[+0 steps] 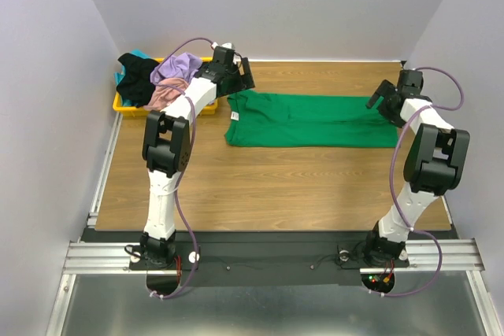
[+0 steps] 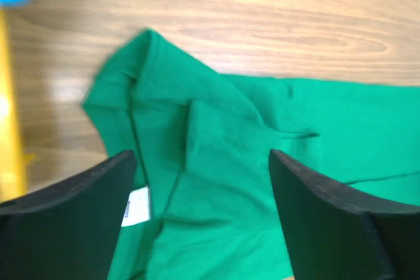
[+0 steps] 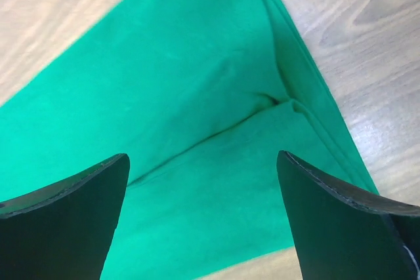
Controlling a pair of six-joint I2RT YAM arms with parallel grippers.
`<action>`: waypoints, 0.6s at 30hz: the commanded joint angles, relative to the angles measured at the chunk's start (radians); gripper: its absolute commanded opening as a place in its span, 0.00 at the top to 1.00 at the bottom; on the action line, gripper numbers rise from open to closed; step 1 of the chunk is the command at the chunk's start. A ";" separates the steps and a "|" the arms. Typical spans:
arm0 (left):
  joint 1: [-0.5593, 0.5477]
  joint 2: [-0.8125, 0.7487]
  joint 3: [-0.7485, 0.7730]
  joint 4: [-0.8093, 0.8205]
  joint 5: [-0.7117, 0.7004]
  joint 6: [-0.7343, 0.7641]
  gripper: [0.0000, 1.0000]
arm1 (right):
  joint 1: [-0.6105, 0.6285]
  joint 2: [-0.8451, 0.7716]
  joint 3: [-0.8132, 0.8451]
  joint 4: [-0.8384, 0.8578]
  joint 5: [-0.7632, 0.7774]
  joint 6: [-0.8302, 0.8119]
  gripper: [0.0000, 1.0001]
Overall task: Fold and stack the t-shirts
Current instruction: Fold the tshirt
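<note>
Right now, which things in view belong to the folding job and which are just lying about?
Job: green t-shirt; lavender t-shirt, pink t-shirt, black t-shirt and teal cloth, heaped together.
Lying about: yellow tray holding that heap; wooden table.

You see a green t-shirt [image 1: 311, 120] on the wood-grain desk [image 1: 260, 186], and a lavender tee [image 1: 177, 67] and black tee [image 1: 138, 83] in a yellow tray [image 1: 126, 108].

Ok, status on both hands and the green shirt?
Left hand open above label end. Right hand open above other end. Green t-shirt lies in a long strip on table, unheld. Nothing on it.
</note>
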 commanded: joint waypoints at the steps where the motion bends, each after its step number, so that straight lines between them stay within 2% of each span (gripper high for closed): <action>1: -0.002 -0.075 0.072 -0.017 0.027 0.037 0.01 | -0.001 -0.141 0.014 0.002 -0.051 -0.034 0.00; 8: -0.052 -0.202 -0.170 0.092 0.084 0.010 0.01 | 0.014 -0.223 -0.077 0.002 -0.207 -0.072 0.00; 14: -0.101 -0.234 -0.330 0.206 0.123 -0.044 0.01 | 0.045 -0.162 -0.106 -0.001 -0.221 -0.065 0.00; 18: -0.105 -0.173 -0.332 0.227 0.153 -0.053 0.01 | 0.054 -0.056 -0.046 -0.001 -0.207 -0.066 0.00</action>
